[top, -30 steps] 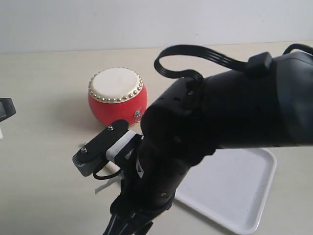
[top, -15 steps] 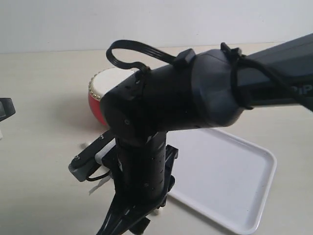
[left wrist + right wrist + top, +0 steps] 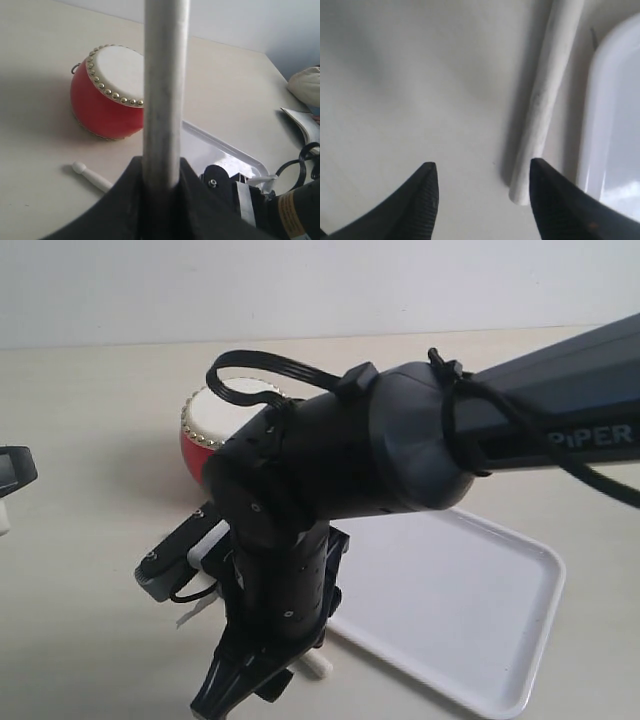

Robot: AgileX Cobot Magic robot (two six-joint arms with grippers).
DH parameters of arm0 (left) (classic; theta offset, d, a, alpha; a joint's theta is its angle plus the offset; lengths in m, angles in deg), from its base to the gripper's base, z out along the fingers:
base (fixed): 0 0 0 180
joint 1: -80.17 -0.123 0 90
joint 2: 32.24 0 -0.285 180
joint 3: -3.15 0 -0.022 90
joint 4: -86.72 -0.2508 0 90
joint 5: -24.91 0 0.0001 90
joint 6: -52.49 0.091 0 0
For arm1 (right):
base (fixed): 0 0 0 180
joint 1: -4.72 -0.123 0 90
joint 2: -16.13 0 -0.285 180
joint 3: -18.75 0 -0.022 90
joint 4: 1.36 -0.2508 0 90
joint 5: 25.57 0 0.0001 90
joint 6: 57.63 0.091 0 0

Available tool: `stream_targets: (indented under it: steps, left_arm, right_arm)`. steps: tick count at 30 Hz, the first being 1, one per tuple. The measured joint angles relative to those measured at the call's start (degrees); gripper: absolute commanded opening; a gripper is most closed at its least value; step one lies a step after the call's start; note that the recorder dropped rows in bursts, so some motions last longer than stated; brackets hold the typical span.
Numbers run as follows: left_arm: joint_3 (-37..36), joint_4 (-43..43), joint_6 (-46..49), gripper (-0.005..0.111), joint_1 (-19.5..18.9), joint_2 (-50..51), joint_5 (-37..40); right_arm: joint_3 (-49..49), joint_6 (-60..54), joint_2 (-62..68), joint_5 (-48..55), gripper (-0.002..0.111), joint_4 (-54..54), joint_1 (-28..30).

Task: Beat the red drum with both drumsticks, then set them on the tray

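Now the right arm (image 3: pixel 400 455) covers more red drum (image 3: pixel 195 455).

Right arm (image 3: pixel 400 455) swung leftward and lower, hiding more of red drum (image 3: pixel 208 425), uncovering tray (image 3: pixel 470 590)

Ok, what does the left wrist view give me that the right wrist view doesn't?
Only the left wrist view: the red drum standing on the table, the held drumstick clamped in the left gripper, and the rounded tip of the loose drumstick. Only the right wrist view: the right gripper with its jaws open, and the loose drumstick's blunt end close by one finger, just beside the rim of the tray. Both: the loose drumstick lying on the table and part of the white tray.
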Motion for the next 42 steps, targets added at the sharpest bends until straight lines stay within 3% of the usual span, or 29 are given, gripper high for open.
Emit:
stream_targets:
  steps: [42]
  left_arm:
    - [0.00, 0.00, -0.55, 0.000, 0.00, 0.00, 1.32]
  right_arm:
    - [0.00, 2.73, 3.31, -0.87, 0.053, 3.07, 0.00]
